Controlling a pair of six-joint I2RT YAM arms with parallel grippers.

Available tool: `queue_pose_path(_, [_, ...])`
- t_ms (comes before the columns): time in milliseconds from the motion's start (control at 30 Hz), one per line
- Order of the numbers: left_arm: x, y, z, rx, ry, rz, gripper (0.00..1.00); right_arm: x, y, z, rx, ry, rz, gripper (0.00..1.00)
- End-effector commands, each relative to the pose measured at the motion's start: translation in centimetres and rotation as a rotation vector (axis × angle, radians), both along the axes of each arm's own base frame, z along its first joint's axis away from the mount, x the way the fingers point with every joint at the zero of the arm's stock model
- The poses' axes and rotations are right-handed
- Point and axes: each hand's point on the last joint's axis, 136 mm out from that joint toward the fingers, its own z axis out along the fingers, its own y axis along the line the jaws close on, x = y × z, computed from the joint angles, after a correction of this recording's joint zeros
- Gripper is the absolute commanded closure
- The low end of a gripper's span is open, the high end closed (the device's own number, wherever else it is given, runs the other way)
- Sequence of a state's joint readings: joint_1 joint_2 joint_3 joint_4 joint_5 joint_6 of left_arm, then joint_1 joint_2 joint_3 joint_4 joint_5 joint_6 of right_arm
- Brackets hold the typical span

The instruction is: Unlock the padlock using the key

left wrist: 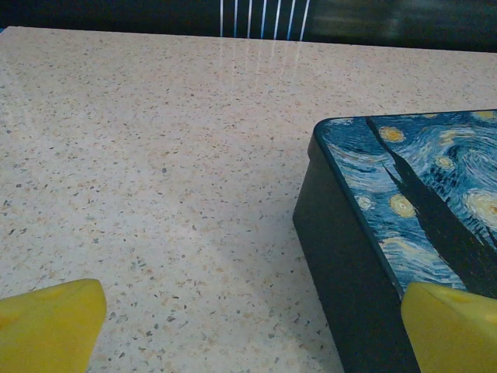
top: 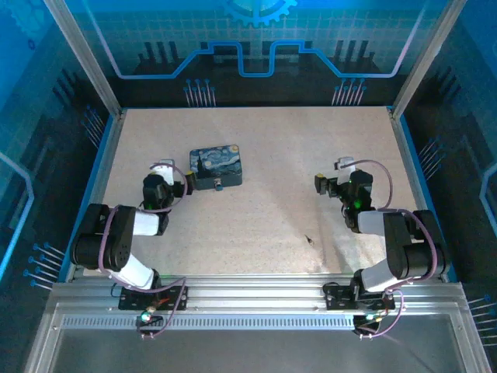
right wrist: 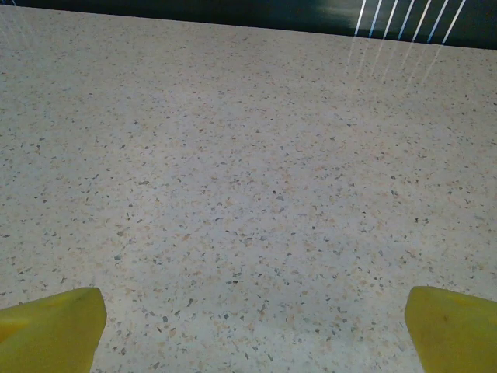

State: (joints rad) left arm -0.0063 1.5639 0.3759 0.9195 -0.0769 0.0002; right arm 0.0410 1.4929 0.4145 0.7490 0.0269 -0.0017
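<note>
The padlock (top: 220, 186) is a tiny blue speck with a silvery top against the front wall of the starry-night tin (top: 216, 167); only the top view shows it. The key (top: 310, 239) is a thin dark sliver lying on the table nearer the front, right of centre, far from both arms. My left gripper (top: 169, 176) (left wrist: 252, 326) is open just left of the tin (left wrist: 404, 225), its right finger (left wrist: 454, 326) level with the tin's near corner. My right gripper (top: 342, 177) (right wrist: 256, 326) is open over bare table, holding nothing.
The speckled beige table (top: 264, 132) is bounded by blue-edged side rails and dark transparent walls. An aluminium frame rail (top: 248, 291) runs along the near edge by the arm bases.
</note>
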Motion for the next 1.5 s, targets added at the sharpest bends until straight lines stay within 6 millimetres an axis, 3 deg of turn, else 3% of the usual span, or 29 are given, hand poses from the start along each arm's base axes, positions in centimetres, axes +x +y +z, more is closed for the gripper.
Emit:
queue_pose_path(0, [0.2, -0.3, 0.7, -0.002, -0.018, -0.024, 0.01, 0.5, 0.4, 0.4, -0.015, -0.013, 0.005, 0.00])
queue_pose_path(1233, [0.2, 0.0, 0.7, -0.003, -0.022, -0.003, 0.01, 0.5, 0.2, 0.4, -0.013, -0.014, 0.000, 0.00])
queue_pose_path(1467, [-0.7, 0.3, 2.2, -0.003, -0.065, 0.012, 0.01, 0.3, -0.5, 1.4, -0.007, -0.026, -0.041, 0.00])
